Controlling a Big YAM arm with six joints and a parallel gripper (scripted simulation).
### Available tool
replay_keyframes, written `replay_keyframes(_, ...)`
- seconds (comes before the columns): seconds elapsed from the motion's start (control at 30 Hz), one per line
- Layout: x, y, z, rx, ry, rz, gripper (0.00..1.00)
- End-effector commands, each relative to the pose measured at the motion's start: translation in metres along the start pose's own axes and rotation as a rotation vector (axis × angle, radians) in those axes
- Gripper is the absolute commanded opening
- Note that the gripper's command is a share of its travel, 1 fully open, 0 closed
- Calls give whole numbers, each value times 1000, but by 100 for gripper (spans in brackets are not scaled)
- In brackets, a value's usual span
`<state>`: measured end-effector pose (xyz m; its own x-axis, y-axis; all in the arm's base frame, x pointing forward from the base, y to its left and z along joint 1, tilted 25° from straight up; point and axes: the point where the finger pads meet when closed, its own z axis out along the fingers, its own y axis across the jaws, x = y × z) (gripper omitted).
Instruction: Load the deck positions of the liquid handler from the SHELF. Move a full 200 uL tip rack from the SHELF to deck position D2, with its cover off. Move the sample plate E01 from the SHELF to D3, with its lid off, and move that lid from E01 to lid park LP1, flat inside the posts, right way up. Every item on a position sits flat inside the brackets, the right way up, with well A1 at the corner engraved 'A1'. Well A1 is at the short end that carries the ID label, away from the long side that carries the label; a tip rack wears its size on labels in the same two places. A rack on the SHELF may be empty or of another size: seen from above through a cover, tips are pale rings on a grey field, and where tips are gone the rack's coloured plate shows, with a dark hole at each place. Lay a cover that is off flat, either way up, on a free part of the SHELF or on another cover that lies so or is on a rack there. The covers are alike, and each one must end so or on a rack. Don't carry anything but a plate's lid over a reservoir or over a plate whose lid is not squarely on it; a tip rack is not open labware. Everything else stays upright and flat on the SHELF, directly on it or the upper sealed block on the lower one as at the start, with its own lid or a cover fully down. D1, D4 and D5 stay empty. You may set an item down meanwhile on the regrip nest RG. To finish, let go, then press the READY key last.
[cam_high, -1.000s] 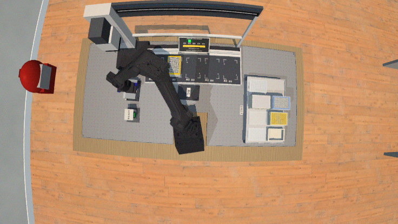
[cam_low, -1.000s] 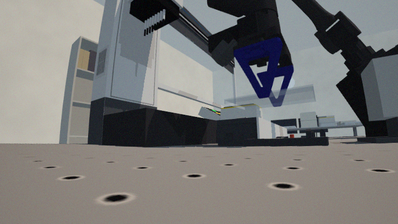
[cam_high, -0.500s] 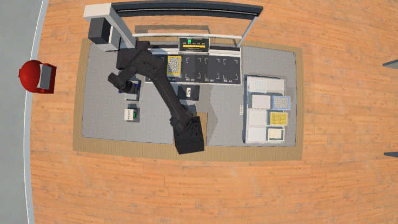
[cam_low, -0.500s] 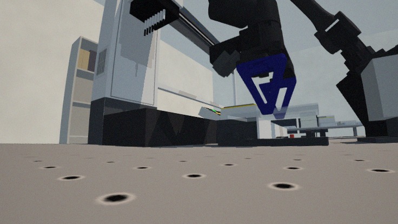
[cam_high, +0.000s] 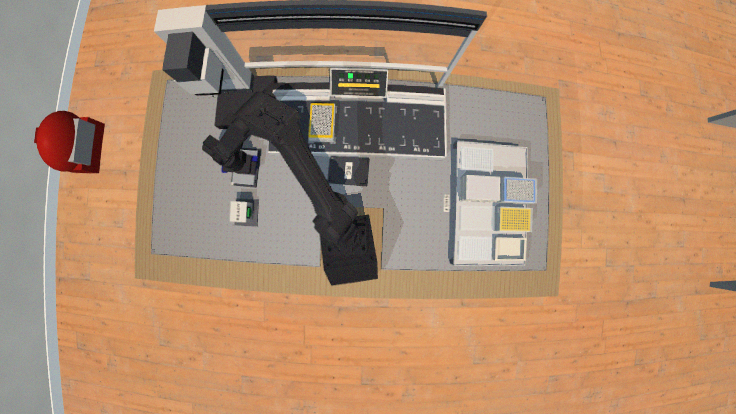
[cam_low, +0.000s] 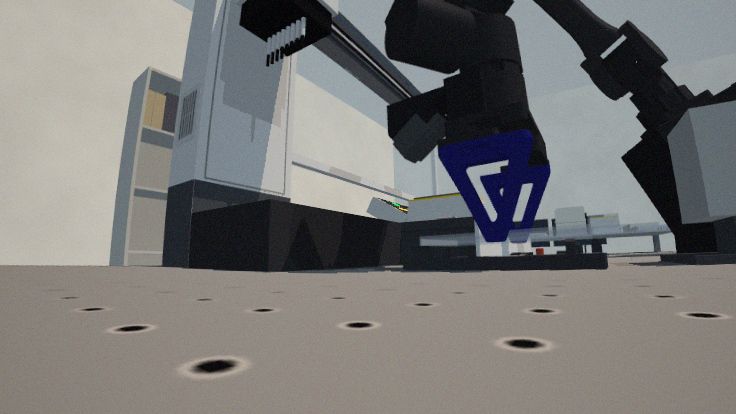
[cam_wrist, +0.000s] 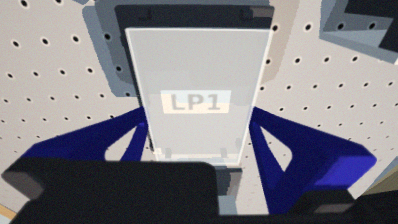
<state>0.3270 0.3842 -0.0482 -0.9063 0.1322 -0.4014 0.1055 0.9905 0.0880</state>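
Observation:
My gripper (cam_high: 240, 163) (cam_low: 495, 231) (cam_wrist: 198, 111) is shut on a clear plate lid (cam_high: 244, 178) (cam_low: 445, 239) (cam_wrist: 195, 65), with one blue finger on each long side. The lid is level and right way up, low over lid park LP1 (cam_wrist: 195, 15), whose label shows through it. I cannot tell whether the lid touches the park. A yellow-framed tip rack (cam_high: 321, 121) with no cover sits in a deck position near the left end of the deck (cam_high: 391, 126). The positions to its right hold nothing.
The READY key (cam_high: 242, 211) lies just in front of the lid park. The dark regrip nest (cam_high: 348, 170) lies right of the arm. The SHELF (cam_high: 514, 154) at the right holds several racks and plates, among them a blue-framed rack (cam_high: 519, 189) and a yellow one (cam_high: 514, 218).

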Motion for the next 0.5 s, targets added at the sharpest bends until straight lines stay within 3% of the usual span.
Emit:
replay_keyframes(0.0,-18,20,-3,-46,-27,10,0)
replay_keyframes(0.13,-18,26,-12,-62,-33,8,0)
replay_keyframes(0.47,-15,24,-12,-60,-31,5,0)
